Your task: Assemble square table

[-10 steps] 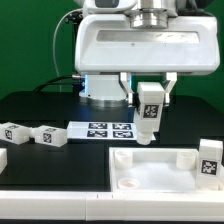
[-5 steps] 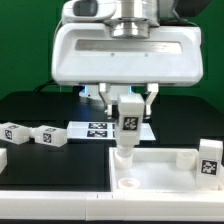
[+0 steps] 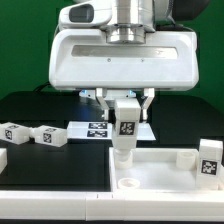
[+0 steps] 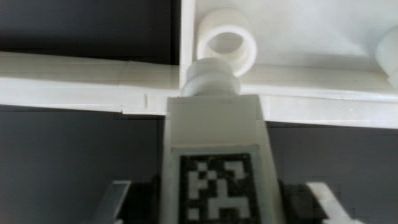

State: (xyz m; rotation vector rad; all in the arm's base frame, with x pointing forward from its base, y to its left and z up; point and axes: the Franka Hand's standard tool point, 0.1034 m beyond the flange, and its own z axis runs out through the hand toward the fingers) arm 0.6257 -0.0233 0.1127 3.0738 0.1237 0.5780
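Note:
My gripper (image 3: 127,110) is shut on a white table leg (image 3: 126,125) whose black-and-white tag faces the camera. The leg hangs upright, its threaded end just above the near-left corner of the square table top (image 3: 160,172). In the wrist view the leg (image 4: 217,150) points at the round corner hole (image 4: 226,45) of the top (image 4: 311,35), its tip close to the hole's ring. A dark finger (image 4: 121,200) shows on either side of the leg. Another tagged leg (image 3: 208,160) stands on the top's right side.
Two loose tagged legs (image 3: 15,133) (image 3: 48,136) lie on the black table at the exterior view's left. The marker board (image 3: 98,130) lies behind the held leg. The arm's big white body (image 3: 125,55) fills the space above.
The gripper carried the leg toward the exterior view's left, from over the marker board's right end to above the top's left corner, then sank slightly.

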